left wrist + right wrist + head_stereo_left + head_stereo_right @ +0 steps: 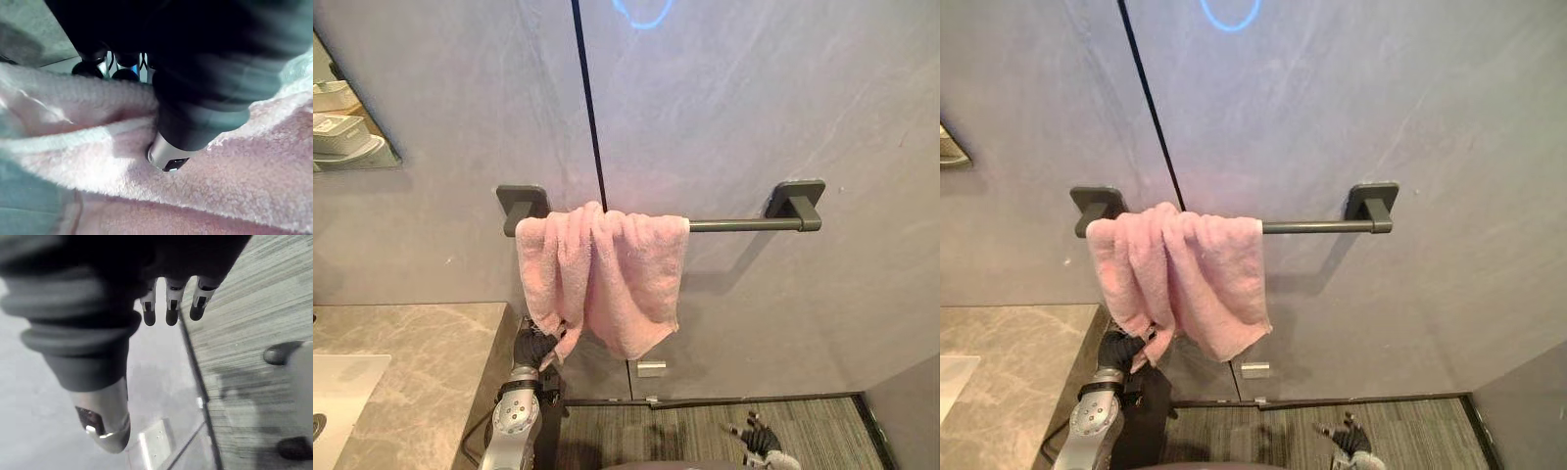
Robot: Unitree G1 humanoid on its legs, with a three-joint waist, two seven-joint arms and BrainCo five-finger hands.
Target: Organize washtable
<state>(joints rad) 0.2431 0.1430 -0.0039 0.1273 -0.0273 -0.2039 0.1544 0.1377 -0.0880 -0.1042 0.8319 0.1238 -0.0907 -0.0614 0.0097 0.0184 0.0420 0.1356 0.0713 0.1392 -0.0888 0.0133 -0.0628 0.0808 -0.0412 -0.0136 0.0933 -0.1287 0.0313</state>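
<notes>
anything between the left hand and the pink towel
Nothing visible. The left hand is on the pink towel's lower corner, its fingers and thumb pinching a fold of the cloth hanging from the towel bar. The right hand hangs low, apart.

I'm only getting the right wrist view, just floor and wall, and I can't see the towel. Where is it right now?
Observer: The pink towel hangs bunched over the left end of the dark wall bar.
Operator: Is the left hand on it?
Observer: Yes, the left hand pinches its lower edge, thumb on one side, fingers on the other.
Operator: What's beside it?
Observer: A stone counter, lower left of the towel.
</notes>
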